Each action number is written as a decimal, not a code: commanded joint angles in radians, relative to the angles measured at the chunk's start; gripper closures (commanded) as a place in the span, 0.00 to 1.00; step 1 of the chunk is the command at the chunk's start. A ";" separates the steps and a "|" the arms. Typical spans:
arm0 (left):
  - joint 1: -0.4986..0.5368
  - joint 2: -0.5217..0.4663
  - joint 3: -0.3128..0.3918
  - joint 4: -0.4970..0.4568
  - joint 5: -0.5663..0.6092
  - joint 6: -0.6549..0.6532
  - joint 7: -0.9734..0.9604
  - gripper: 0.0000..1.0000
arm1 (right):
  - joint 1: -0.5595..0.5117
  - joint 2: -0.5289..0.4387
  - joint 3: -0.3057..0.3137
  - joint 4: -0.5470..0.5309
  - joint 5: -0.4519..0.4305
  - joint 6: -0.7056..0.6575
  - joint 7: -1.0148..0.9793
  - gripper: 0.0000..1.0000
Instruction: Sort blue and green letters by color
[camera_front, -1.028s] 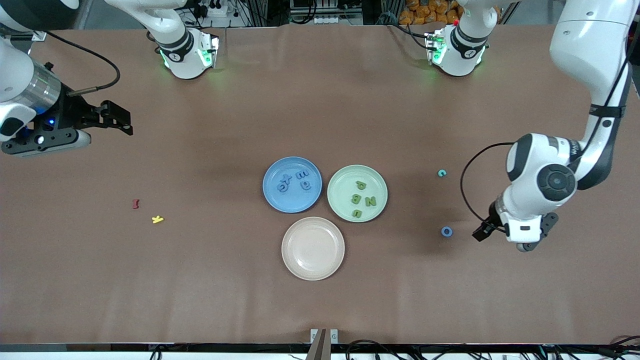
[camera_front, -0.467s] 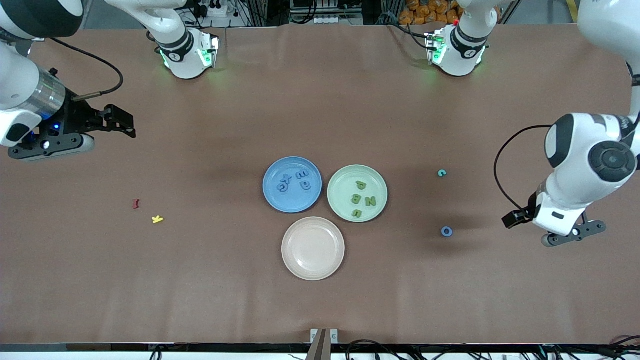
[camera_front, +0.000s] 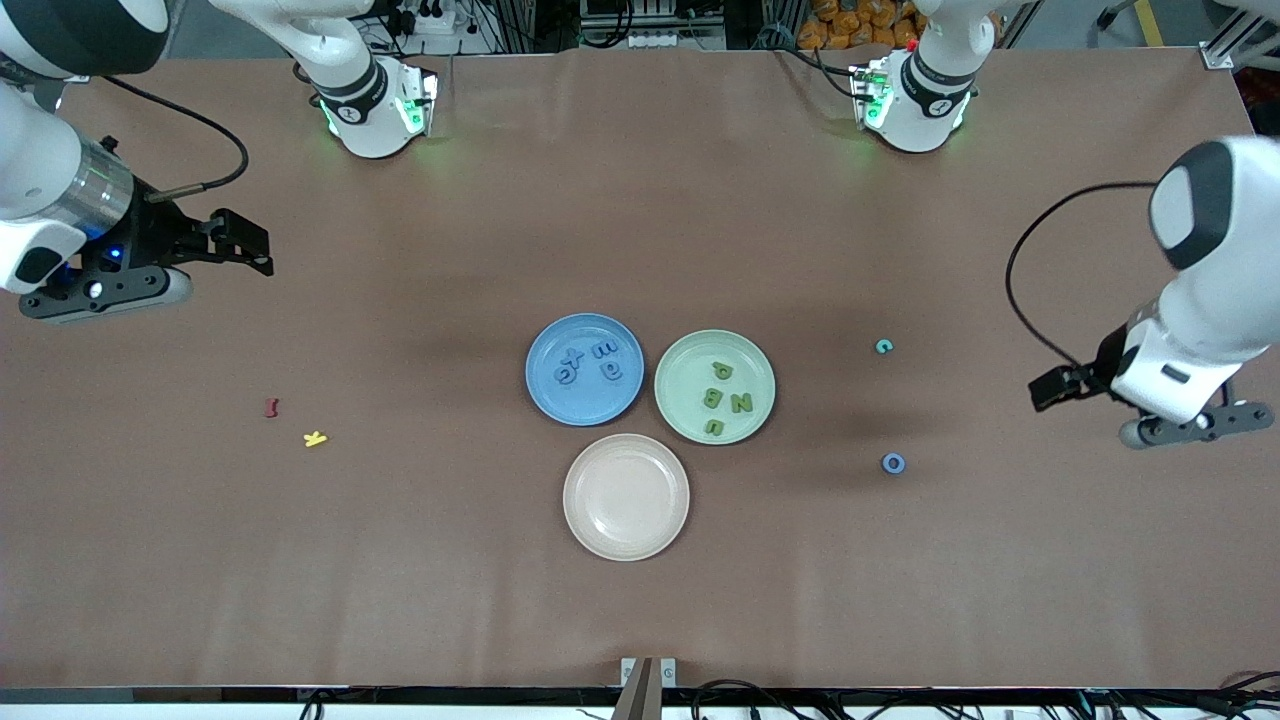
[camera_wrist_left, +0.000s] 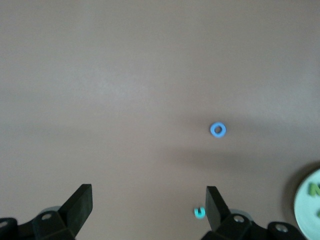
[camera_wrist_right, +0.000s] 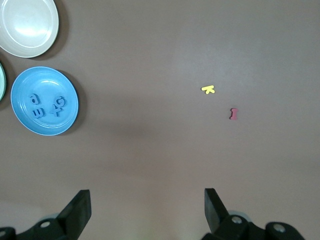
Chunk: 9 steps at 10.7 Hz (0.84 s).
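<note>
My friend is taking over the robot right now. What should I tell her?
Left gripper: open, empty, up over the table's left-arm end.
Right gripper: open, empty, waiting over the right-arm end.
Done: four blue letters lie on the blue plate, four green letters on the green plate.
Left: a blue ring and a small teal letter lie loose on the table.
</note>
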 joint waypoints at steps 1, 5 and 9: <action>-0.056 -0.100 0.062 0.087 -0.058 -0.255 0.102 0.00 | -0.001 -0.002 0.000 0.001 0.012 -0.001 -0.010 0.00; -0.203 -0.169 0.206 0.188 -0.099 -0.455 0.140 0.00 | -0.002 -0.002 0.000 0.001 0.009 0.003 -0.012 0.00; -0.246 -0.192 0.242 0.217 -0.107 -0.519 0.168 0.00 | -0.001 -0.002 0.000 0.001 0.005 0.005 -0.012 0.00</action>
